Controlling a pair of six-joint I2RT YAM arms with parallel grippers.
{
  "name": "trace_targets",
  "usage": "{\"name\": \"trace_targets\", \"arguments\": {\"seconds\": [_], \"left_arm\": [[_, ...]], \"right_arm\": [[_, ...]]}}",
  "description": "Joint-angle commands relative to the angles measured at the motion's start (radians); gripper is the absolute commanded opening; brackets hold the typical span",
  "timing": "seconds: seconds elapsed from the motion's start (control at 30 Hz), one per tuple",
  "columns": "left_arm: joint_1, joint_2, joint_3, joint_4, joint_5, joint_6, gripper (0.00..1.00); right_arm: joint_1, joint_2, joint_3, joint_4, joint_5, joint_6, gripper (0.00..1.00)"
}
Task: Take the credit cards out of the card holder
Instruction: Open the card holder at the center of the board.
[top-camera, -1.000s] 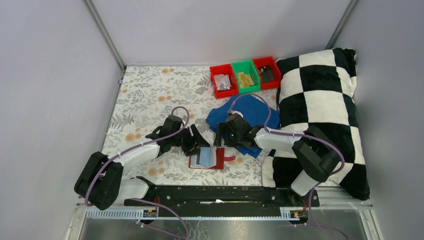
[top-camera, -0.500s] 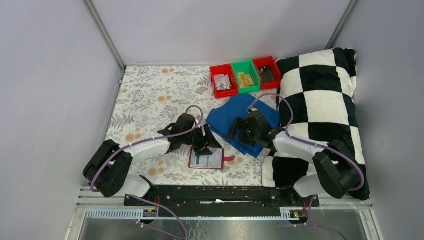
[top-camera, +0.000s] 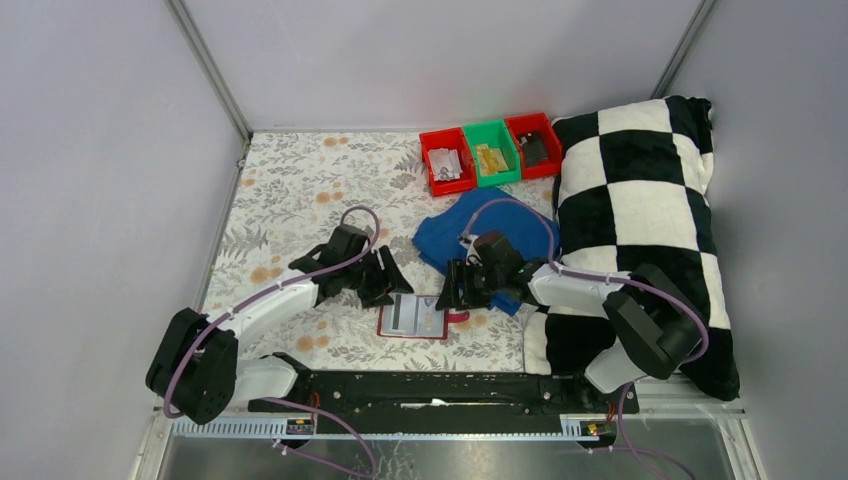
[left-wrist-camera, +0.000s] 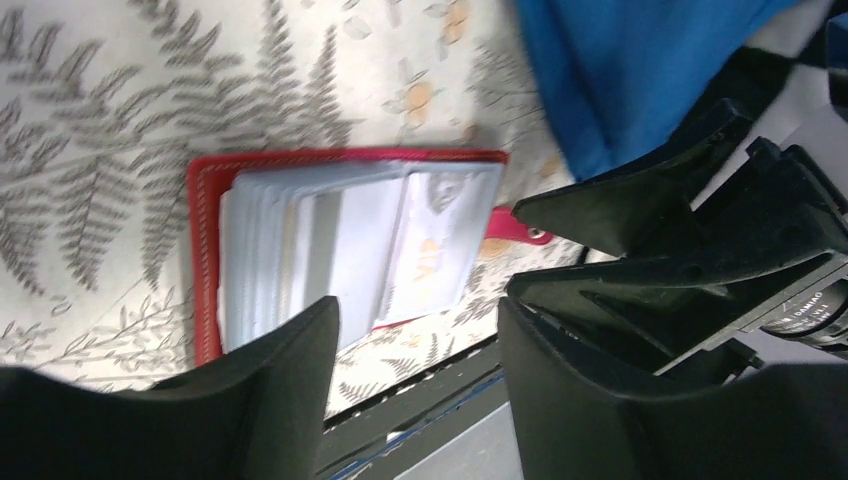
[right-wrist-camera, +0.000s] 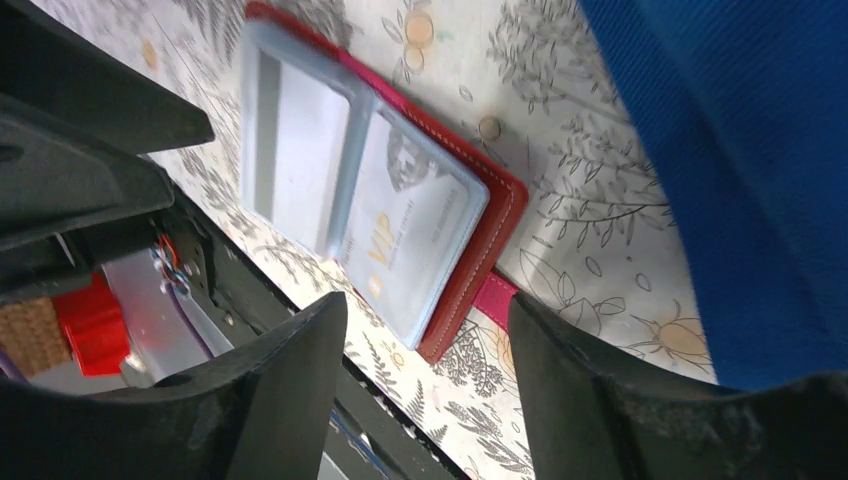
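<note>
Left hand and right hand hang unclenched, grasping nothing, flanking the open card holder, which lies flat on the floral surface. Unpinned, it could slide or fold shut when its pale VIP card is tugged.

Your small red folding card holder lies open, flat on the floral tablecloth, pale plastic card sleeved inside.

The left gripper is hanging with its fingers parted above the card holder, which is lying open on the floral cloth and showing a pale card. The right gripper is hovering beside the strap tab, near the blue cloth.
</note>
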Motion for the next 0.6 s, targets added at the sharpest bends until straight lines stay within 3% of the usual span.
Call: {"name": "trace_targets", "arguments": {"seconds": [0.0,0.07,0.3,0.57], "left_arm": [[0.005,-0.015,-0.039,-0.032,-0.015,0.03,0.59],[0.005,-0.008,-0.045,-0.027,-0.013,0.036,0.54],[0.025,0.034,-0.034,-0.024,-0.001,0.077,0.54],[0.18,0.069,0.062,-0.098,0.005,0.213,0.55]], "right_arm": [[0.025,0.064,0.019,0.03,-0.093,-0.038,0.65],[0.028,0.093,0.022,0.044,-0.102,-0.038,0.61],[0.029,0.188,0.049,0.124,-0.123,-0.002,0.36],[0.029,0.342,0.164,0.312,-0.158,0.137,0.21]]}}
